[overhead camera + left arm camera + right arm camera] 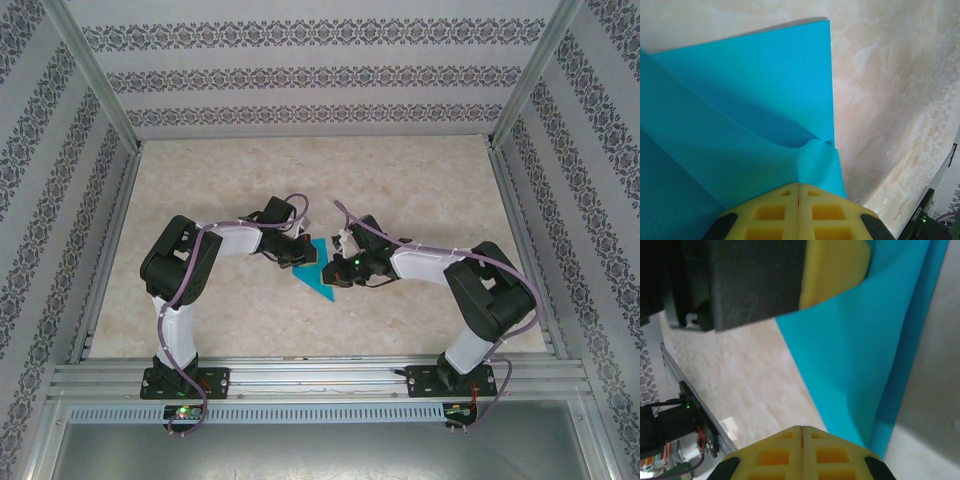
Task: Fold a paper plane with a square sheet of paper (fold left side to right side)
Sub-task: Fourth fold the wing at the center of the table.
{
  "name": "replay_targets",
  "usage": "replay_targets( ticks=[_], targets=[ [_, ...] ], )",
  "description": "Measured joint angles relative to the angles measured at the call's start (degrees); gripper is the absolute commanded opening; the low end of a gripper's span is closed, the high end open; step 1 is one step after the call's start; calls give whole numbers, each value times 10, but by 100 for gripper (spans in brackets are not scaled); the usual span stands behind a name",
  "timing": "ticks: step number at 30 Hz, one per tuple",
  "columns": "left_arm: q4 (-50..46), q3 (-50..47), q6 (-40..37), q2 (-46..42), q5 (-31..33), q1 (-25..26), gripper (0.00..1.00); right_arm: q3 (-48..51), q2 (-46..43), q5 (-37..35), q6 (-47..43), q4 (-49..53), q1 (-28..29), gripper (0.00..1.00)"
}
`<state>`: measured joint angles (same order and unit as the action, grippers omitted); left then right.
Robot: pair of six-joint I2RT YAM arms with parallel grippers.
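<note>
Two grippers [799,185] [801,428], one teal-blue sheet [740,100]

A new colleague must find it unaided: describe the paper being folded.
On the beige marbled table, look mid-table where the left gripper and right gripper meet. The sheet of paper lies between them, one layer lifted. It is the only teal-blue thing there.

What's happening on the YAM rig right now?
Both arms are at the teal square sheet of paper on the table. The left tool is shut on one edge, lifting it into a curl above the rest. The right tool is shut at the sheet's other side; a grip there is unclear.
</note>
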<state>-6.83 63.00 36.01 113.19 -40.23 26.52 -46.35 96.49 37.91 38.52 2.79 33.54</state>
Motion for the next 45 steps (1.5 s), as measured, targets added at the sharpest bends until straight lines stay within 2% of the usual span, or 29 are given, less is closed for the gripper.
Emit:
replay_targets(
  ticks=[10,31,45],
  targets=[
    [0,0,0,0,0,0,5,-9,43,-28,-1,-9,0,0],
    [-4,7,-5,2,1,-5,11,0,57,-31,-1,-17,0,0],
    [3,18,-26,10,3,-61,10,4,57,-28,-3,-24,0,0]
  ],
)
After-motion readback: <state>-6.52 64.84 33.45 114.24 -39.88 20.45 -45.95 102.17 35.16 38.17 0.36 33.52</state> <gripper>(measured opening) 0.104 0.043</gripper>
